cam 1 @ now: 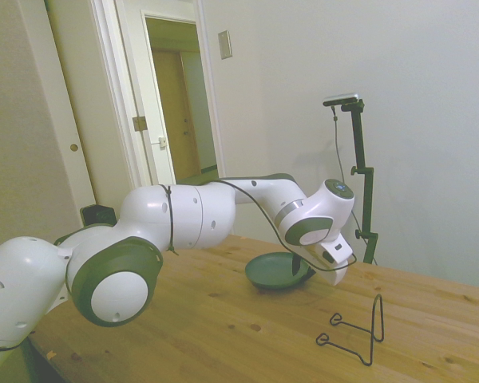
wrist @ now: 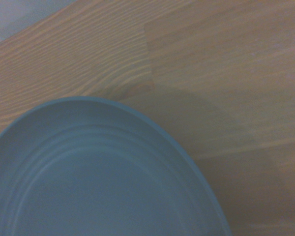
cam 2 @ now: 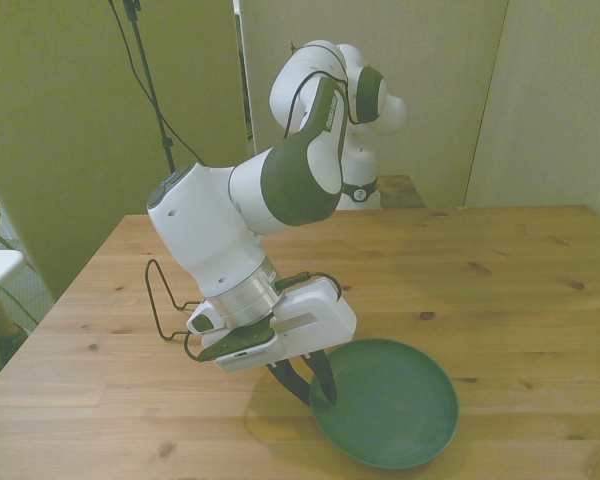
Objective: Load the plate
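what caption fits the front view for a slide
White Franka arm's pincer pinching the rim of a round dark green plate on the wooden table, thin black wire stand behind it.

a round dark green plate [cam 2: 390, 405], slightly tilted, at the wooden table's near edge.

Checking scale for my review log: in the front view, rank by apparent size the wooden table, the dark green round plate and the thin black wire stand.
1. Wooden table
2. Dark green round plate
3. Thin black wire stand, partly hidden behind the arm, so unsure.
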`<state>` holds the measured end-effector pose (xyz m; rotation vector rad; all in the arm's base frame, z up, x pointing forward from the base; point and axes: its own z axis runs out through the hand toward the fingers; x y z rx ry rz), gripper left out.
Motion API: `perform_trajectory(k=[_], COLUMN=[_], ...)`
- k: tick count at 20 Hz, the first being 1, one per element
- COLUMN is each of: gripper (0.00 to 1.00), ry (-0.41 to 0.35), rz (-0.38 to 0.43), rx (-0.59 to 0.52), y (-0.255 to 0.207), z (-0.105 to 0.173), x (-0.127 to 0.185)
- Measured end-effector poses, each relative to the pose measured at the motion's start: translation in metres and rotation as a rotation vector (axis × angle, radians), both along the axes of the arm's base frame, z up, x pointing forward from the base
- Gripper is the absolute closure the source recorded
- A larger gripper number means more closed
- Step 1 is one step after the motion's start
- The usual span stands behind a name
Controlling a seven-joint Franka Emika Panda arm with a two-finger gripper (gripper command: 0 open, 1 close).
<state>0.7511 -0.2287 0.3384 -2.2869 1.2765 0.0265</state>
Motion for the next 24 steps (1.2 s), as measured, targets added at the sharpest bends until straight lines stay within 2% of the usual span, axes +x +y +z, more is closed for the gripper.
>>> perform_trajectory(k=[8, 13, 19, 24], gripper=[1.00, 1.00, 1.00, 1.00], ry=[0.010, -0.007, -0.064, -0.119], rz=[0.011, 0.056, 0.096, 0.129], rx=[0.006, -0.049, -0.131, -0.218], y=[0.002, 0.011, 0.018, 0.026], z=[-0.002, 0.010, 0.056, 0.112], x=[0.000, 0.004, 0.007, 0.004])
